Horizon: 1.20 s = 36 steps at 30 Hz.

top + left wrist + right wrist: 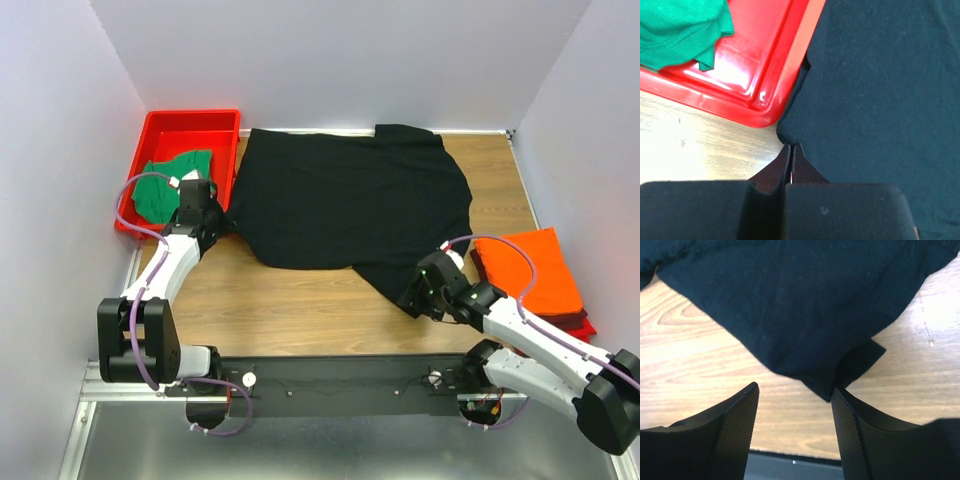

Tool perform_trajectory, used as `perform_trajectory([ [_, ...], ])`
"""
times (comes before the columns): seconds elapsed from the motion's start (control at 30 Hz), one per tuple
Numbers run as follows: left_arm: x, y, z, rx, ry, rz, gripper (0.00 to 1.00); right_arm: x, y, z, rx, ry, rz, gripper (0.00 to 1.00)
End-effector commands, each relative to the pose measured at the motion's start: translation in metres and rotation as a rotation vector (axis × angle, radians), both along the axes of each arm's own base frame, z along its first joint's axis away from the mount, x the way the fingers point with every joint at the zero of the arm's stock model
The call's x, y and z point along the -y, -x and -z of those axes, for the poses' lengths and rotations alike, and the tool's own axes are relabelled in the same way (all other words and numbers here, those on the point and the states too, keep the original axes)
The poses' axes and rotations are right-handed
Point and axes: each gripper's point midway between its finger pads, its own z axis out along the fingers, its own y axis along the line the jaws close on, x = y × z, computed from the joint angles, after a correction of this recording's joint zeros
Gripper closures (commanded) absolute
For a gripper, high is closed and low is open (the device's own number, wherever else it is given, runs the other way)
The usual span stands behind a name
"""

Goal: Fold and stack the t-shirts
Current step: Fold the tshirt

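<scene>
Pinching the left edge of the black t-shirt (350, 200), the left gripper (791, 147) has its jaws pressed fully together. In the left wrist view the cloth tapers to a point that ends exactly at the closed tips, at lower centre of the frame. The rest of the garment fills the right half of that view. The corner of the red tray (765, 100) sits just beside the grip point, to its upper left.

The right gripper (795, 387) stands wide, with nothing held. In the right wrist view the lower corner of the black t-shirt hangs down between the two fingers (740, 430). The tip of that corner lies just beside the inner face of the finger on the right of the frame. It lies well apart from the finger on the left of the frame.

In the top view the black t-shirt lies spread flat across the centre of the wooden table (300, 300). Its left edge touches the tray and its lower right corner reaches toward the right gripper.

The green t-shirt (170, 185) lies crumpled inside the red tray at the upper left of the top view, near the left arm's wrist.

The orange t-shirt (530, 270) lies folded at the right edge of the table, just beside the right arm.
</scene>
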Motion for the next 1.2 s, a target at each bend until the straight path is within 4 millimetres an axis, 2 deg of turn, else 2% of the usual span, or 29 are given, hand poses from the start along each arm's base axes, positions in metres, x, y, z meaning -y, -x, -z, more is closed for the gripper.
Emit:
perform_trajectory([
  [0.0,0.001,0.001,0.007,-0.007,0.004,0.02,1.0,0.008,-0.014,0.005,0.071,0.043,0.084,0.35],
  [0.03,0.001,0.001,0.006,-0.006,0.003,0.021,1.0,0.008,-0.015,0.004,0.08,0.04,0.091,0.36],
  [0.13,0.001,0.001,0.006,-0.006,0.002,0.022,1.0,0.008,-0.018,-0.003,0.109,0.03,0.096,0.54],
  [0.17,0.001,0.002,0.007,-0.009,0.003,0.021,1.0,0.008,-0.019,-0.007,0.124,0.024,0.093,0.65],
  [0.23,0.001,0.003,0.008,-0.011,0.003,0.021,1.0,0.008,-0.018,-0.01,0.124,0.023,0.086,0.76],
  [0.27,0.006,0.004,0.009,-0.014,0.021,0.041,1.0,0.006,-0.018,-0.012,0.122,0.019,0.079,0.86],
  [0.37,0.007,0.006,0.011,-0.018,0.029,0.045,1.0,0.003,-0.014,-0.011,0.081,0.023,0.065,0.99],
  [0.43,0.009,0.009,0.014,-0.025,0.036,0.051,1.0,0.003,-0.014,-0.023,0.073,0.023,0.071,1.0],
  [0.47,0.009,0.01,0.013,-0.022,0.039,0.051,1.0,0.0,-0.018,-0.039,0.101,0.003,0.073,1.0],
  [0.5,0.009,0.011,0.013,-0.022,0.04,0.05,1.0,0.005,-0.015,-0.036,0.087,0.026,0.071,1.0],
  [0.6,0.011,0.017,0.016,-0.023,0.05,0.056,1.0,0.018,-0.011,-0.069,0.102,0.066,0.087,0.99],
  [0.73,0.013,0.024,0.02,-0.028,0.058,0.061,1.0,0.034,0.0,-0.089,0.088,0.116,0.107,1.0],
  [0.77,0.013,0.026,0.02,-0.027,0.059,0.06,1.0,0.034,-0.001,-0.105,0.116,0.096,0.111,1.0],
  [0.83,0.015,0.03,0.022,-0.03,0.064,0.063,1.0,0.043,0.006,-0.115,0.109,0.118,0.126,0.99],
  [0.87,0.015,0.033,0.022,-0.029,0.072,0.061,1.0,0.046,0.005,-0.128,0.129,0.113,0.137,1.0],
  [0.93,0.017,0.037,0.022,-0.028,0.081,0.06,1.0,0.058,0.012,-0.136,0.126,0.149,0.158,1.0],
  [1.0,0.018,0.043,0.023,-0.033,0.093,0.057,1.0,0.063,0.013,-0.149,0.149,0.145,0.169,0.99],
  [1.17,0.023,0.058,0.021,-0.051,0.097,0.049,1.0,0.074,0.025,-0.158,0.14,0.163,0.173,1.0],
])
